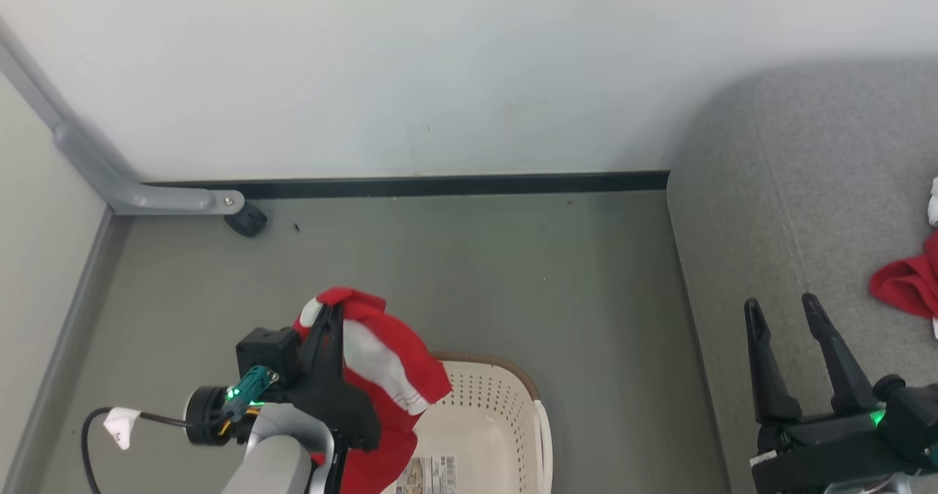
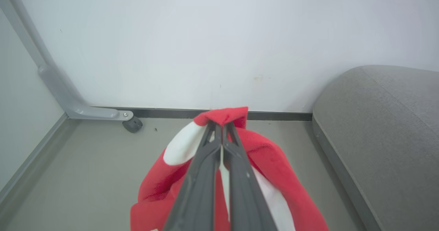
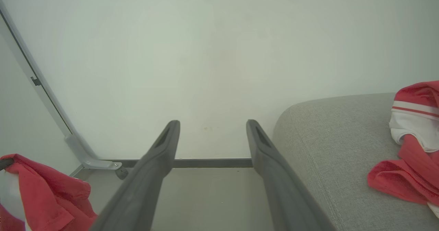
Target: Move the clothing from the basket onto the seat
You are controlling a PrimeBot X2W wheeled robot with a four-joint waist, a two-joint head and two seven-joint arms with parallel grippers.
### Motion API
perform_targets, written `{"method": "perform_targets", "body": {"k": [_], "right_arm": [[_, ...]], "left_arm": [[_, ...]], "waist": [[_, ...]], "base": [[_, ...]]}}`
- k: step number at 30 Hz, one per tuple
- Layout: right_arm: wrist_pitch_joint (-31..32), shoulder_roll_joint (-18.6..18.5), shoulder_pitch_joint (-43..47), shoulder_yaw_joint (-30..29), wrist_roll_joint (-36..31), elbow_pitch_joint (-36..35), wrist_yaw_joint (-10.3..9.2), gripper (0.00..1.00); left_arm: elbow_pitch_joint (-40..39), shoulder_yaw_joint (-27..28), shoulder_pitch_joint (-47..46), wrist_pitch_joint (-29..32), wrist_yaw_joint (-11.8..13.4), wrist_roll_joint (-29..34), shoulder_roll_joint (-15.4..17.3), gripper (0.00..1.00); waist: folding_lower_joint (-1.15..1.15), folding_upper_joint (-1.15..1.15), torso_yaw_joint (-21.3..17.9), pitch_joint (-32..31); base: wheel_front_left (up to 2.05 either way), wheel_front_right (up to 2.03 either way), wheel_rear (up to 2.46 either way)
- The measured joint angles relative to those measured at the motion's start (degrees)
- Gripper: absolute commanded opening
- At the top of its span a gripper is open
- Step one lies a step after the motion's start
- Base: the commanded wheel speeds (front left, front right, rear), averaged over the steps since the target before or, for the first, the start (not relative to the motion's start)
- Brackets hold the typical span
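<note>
The grey seat at three o'clock has one red garment on it, and the basket sits at six o'clock. The left pincer is clenched on red clothing above the basket, which hangs long-ways down with the pinched end up. I think this is the carry step, so next it must swing right over the seat; the right pincer is released and empty.

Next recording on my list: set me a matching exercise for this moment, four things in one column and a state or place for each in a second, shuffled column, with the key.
Things:
1. left gripper
2. right gripper
3. basket
4. sofa

States or places:
A. fingers apart, holding nothing
B. stands on the floor
C. fingers shut on a red garment
D. a second red garment lies on it

Pairs: 1-C, 2-A, 3-B, 4-D.
</note>
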Motion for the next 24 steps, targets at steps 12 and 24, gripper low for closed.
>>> {"method": "perform_targets", "body": {"k": [12,24], "right_arm": [[0.94,0.78,3.50,1.03,0.47,0.19,-0.02,1.00],[1.97,1.53,7.15,3.04,0.48,-0.13,-0.08,1.00]], "left_arm": [[-20.57,-2.05,3.08,-0.02,-2.52,3.25,0.34,0.00],[-31.16,-9.88,4.00,1.07,-7.09,3.99,0.41,0.00]], "waist": [[0.00,0.00,0.51,-5.54],[0.00,0.01,-0.34,-8.90]], "base": [[0.00,0.00,0.00],[0.00,0.00,0.00]]}}
